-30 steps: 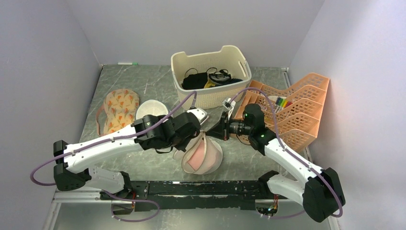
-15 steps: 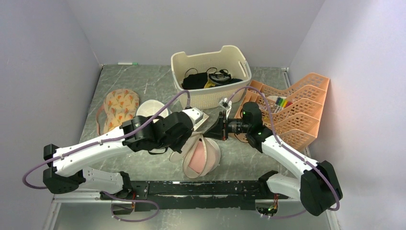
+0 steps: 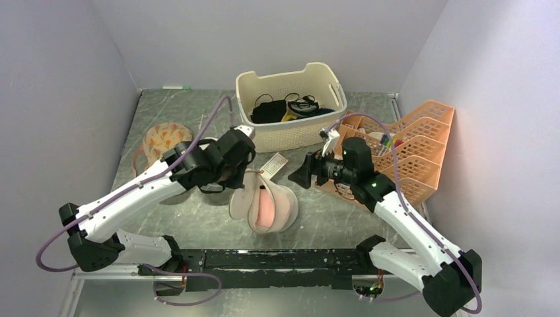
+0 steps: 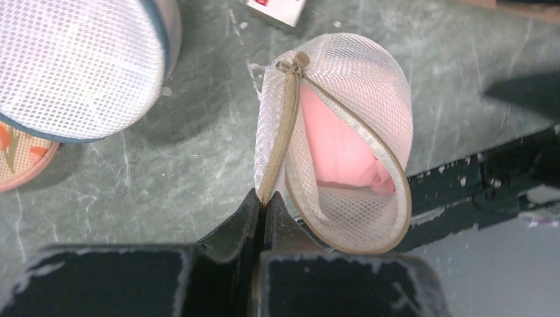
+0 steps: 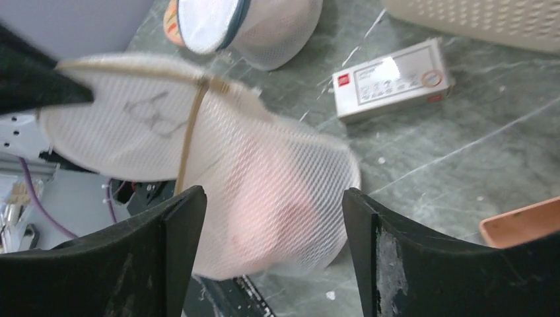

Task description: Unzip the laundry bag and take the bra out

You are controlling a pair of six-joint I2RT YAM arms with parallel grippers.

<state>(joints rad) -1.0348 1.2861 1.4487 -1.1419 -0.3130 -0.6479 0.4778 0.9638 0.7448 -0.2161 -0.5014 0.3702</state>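
left gripper [image 4: 263, 201] — clamped on zip [image 4: 279, 129] of laundry bag [image 4: 350, 79] | bag gaped open just ahead, pink bra [image 4: 333, 155] seen inside | right gripper [image 5: 272, 198] — spread wide, nothing held

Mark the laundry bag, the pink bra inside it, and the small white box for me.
laundry bag [image 4: 362, 76], left wrist view, upper mesh wall.
bra [image 4: 331, 153], left wrist view, pink part showing through the opening.
white box [image 5: 389, 79], right wrist view, top face.
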